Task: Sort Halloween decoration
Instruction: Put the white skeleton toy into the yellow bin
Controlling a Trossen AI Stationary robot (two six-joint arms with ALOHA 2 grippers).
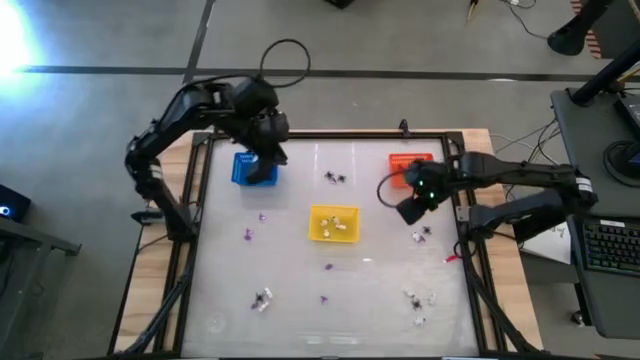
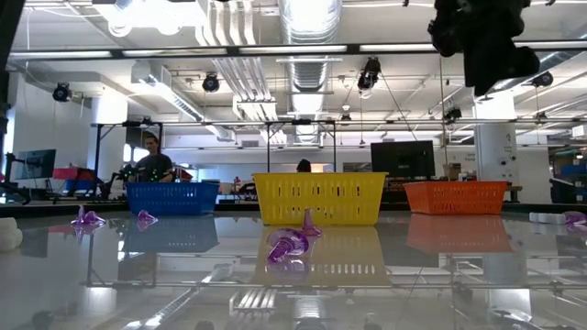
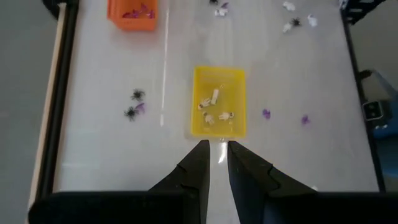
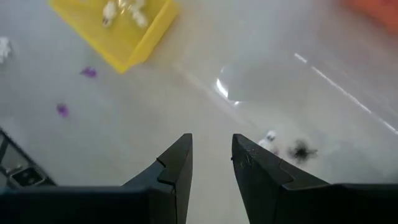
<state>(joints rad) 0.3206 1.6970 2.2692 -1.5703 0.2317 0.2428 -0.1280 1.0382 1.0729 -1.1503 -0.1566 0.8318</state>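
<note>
While your left gripper (image 1: 268, 150) hangs over the blue basket (image 1: 243, 168) in the high view, your right gripper (image 1: 412, 205) sits just below the orange basket (image 1: 408, 164). Trinkets are scattered on the glossy white table (image 1: 370, 285): a black pair (image 1: 335, 178) above the yellow basket (image 1: 333, 223), purple ones (image 1: 248, 235) to its left, mixed ones (image 1: 418, 298) lower right. They're too small to tell any long axis or heading.

Low view: purple trinket (image 2: 288, 246) lies in front of the yellow basket (image 2: 319, 198); behind is an open workshop with monitors and a person (image 2: 151, 165). No readable writing.

Left wrist view: fingers (image 3: 195, 168) are a narrow gap apart, probably holding something small; cream trinkets (image 3: 214, 107) lie in the yellow basket (image 3: 218, 74).

Right wrist view: fingers (image 4: 176, 162) are parted, empty; a black spider (image 4: 302, 150) lies beside a white piece (image 4: 268, 138).
</note>
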